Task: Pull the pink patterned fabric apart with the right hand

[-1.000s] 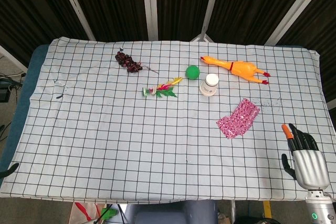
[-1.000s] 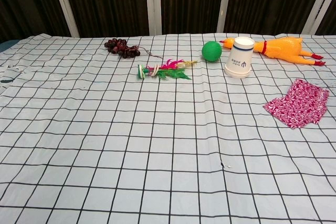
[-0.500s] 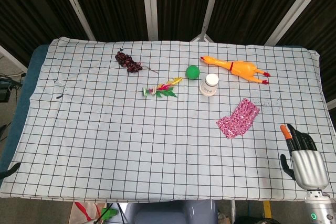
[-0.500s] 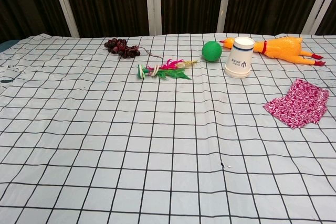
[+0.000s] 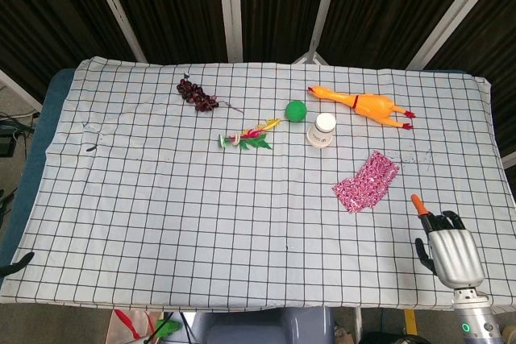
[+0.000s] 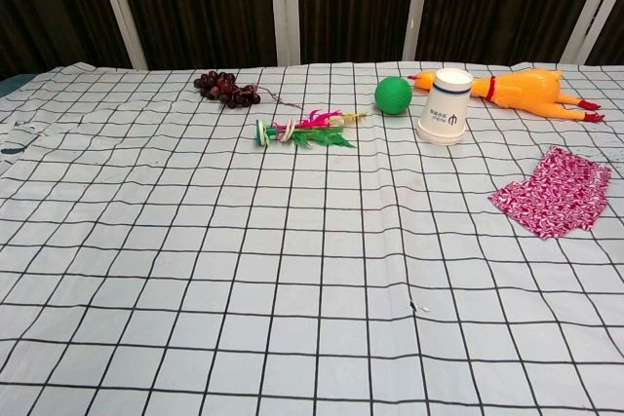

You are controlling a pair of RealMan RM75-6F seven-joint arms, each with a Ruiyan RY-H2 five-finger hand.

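The pink patterned fabric [image 5: 367, 181] lies flat and folded on the checked tablecloth at the right side, also seen in the chest view [image 6: 552, 191]. My right hand [image 5: 446, 247] hovers over the table's front right corner, nearer me than the fabric and a little to its right, index finger extended and the others partly curled, holding nothing. It does not touch the fabric. The chest view shows no hand. My left hand just shows at the far left edge of the head view.
A white paper cup [image 5: 322, 130], a green ball [image 5: 296, 110] and a yellow rubber chicken [image 5: 364, 105] lie behind the fabric. A feathered toy [image 5: 247, 138] and dark grapes [image 5: 197, 94] sit further left. The table edge [image 5: 497, 159] runs close on the right.
My right hand has shifted left and slightly toward the front edge, coming further over the table. The fabric and other objects have not moved.
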